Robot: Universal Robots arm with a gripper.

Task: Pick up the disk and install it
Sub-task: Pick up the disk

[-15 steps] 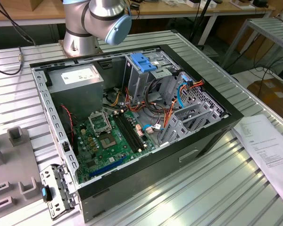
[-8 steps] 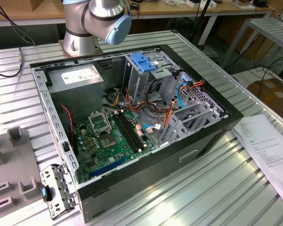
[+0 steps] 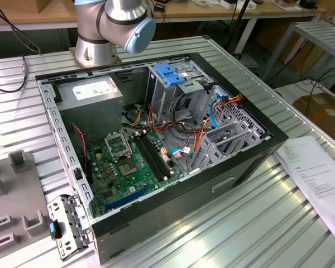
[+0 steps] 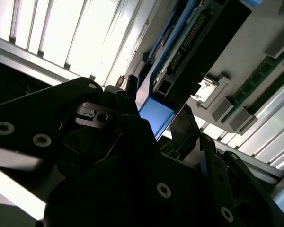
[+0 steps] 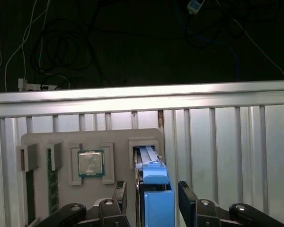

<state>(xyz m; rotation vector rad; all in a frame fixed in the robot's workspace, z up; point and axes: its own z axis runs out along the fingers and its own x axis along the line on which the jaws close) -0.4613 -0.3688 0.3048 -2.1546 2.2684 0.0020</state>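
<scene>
My tool [image 5: 153, 185] hangs over a grey tray [image 5: 118, 137] on the slatted metal surface [image 5: 227, 156]. Its two dark fingers [image 5: 186, 196] straddle the disk [image 5: 156, 208]. The disk stands on edge in a slot of the tray, blue edge uppermost. In the first wrist view a thin pale strip shows between each finger and the disk's flat sides. I therefore read the tool as released, part open around the disk. In the second wrist view the disk [image 4: 157, 114] shows close in, between the same fingers.

I judge this to be the pick-up step, at the point of grasping; installing has not begun. A sound grasp calls for both fingers to meet the flat sides evenly. It then calls for a straight pull out of the slot, since the slot walls hug the disk's far end.

On one side of the disk, a chip [image 5: 90, 163] sits near in its own pocket. Memory sticks [image 5: 52, 184] stand further along the tray, so sideways room there looks tight. The other side is bare surface. Beyond the tray the surface ends at a bright rail [image 5: 142, 97], with dark space and cables [image 5: 61, 52] behind. In the exterior view the open case [image 3: 240, 167] lies beside the tray, and its cage [image 3: 164, 97] stands upright inside.
</scene>
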